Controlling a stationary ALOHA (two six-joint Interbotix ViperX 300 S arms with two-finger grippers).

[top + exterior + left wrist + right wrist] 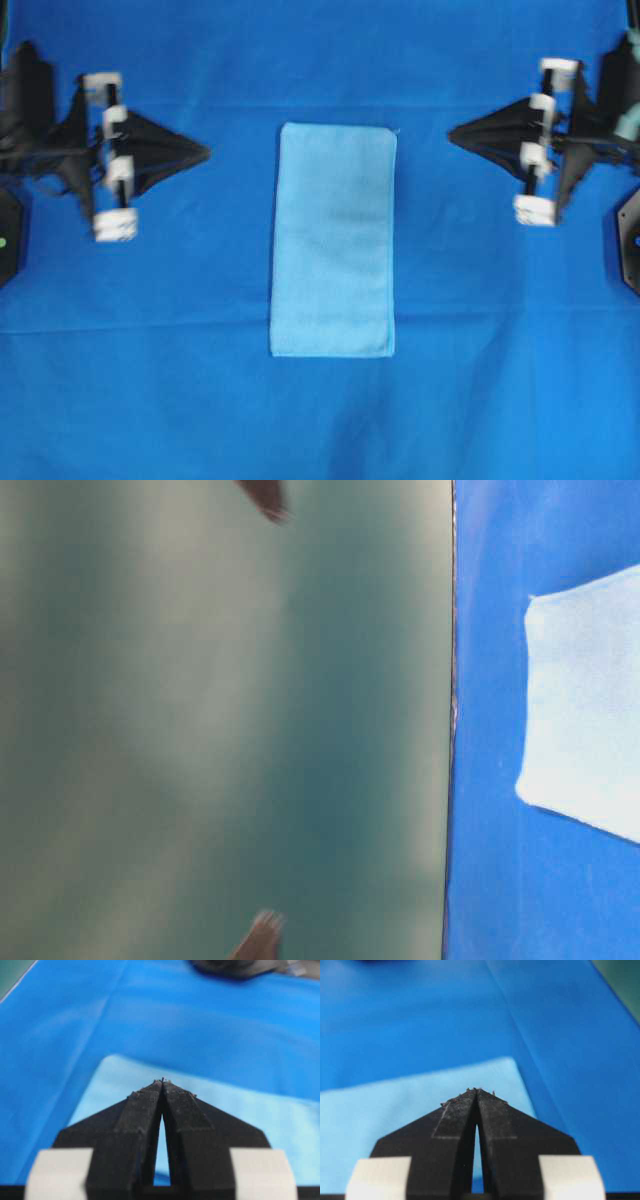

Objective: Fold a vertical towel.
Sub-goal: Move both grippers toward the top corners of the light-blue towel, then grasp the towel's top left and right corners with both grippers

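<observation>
Sky-blue, the towel lies flat at the centre of the royal-blue cloth, long side from 12 to 6 o'clock. Left gripper at 9 and right gripper at 3 are moving fast, well apart from it, fingers together, probably before reaching.

Towel flat on blue cloth

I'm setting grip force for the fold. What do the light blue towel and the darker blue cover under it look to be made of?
The towel looks like soft, matte, fine-weave cloth, possibly microfibre; its surface is faintly fuzzy with an edge hem. The darker cover looks like thin, smooth woven fabric, showing long crease lines. Neither is certain at this blur.
</observation>
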